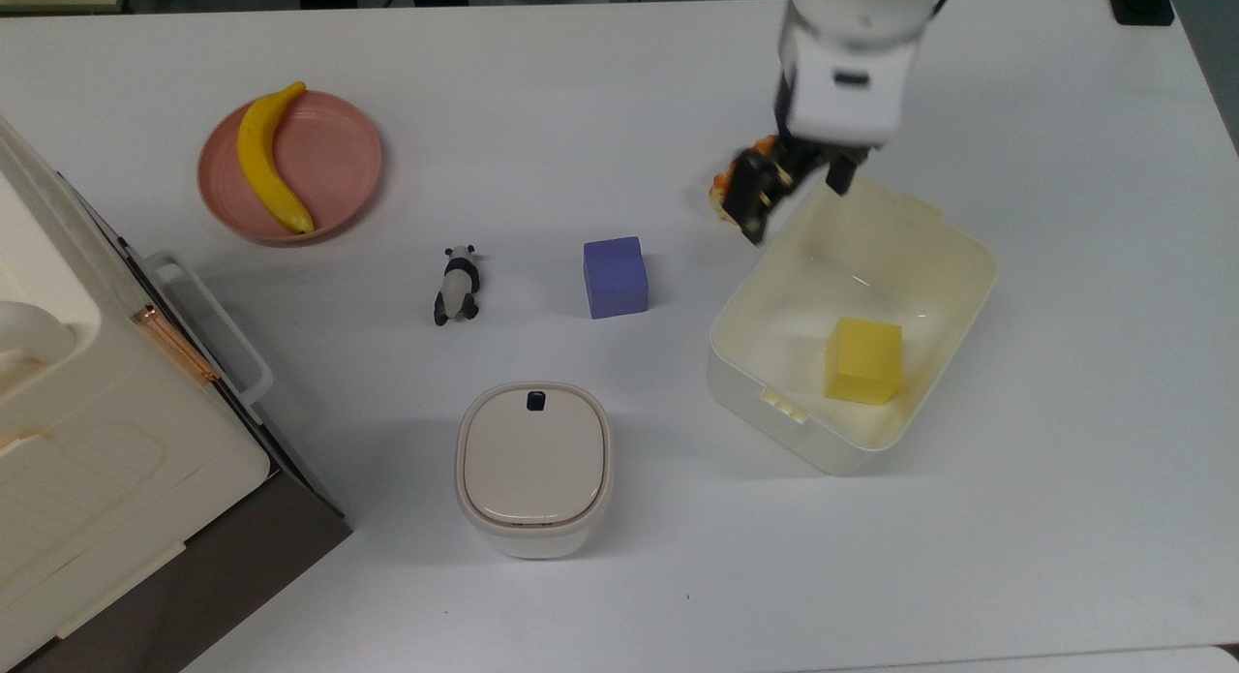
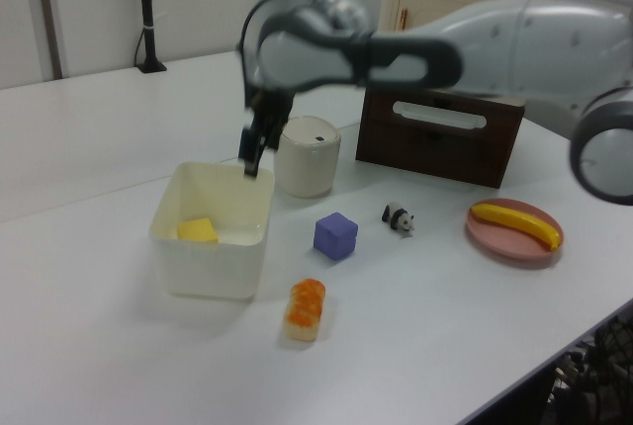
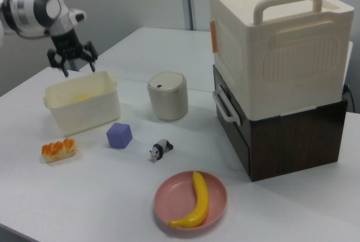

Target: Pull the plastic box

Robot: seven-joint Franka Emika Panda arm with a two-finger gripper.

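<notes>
The plastic box (image 1: 753, 402) is a cream-white lidless tub on the table at the top view's right, with a yellow cube (image 1: 863, 360) inside. My gripper (image 1: 794, 194) hangs above the box's far corner, clear of the rim, open with nothing between its fingers. In the left view the gripper (image 2: 252, 153) is over the back rim of the box (image 2: 208, 267). The right view shows the gripper (image 3: 73, 62) spread just above the box (image 3: 84, 110).
A bread roll (image 1: 721, 189) lies just beside the gripper, partly hidden. A purple cube (image 1: 616, 277), a panda figure (image 1: 457, 286) and a lidded beige canister (image 1: 533, 465) stand to the top view's left of the box. Further left are a pink plate (image 1: 334, 160) with a banana (image 1: 266, 160) and a big white appliance (image 1: 97, 441).
</notes>
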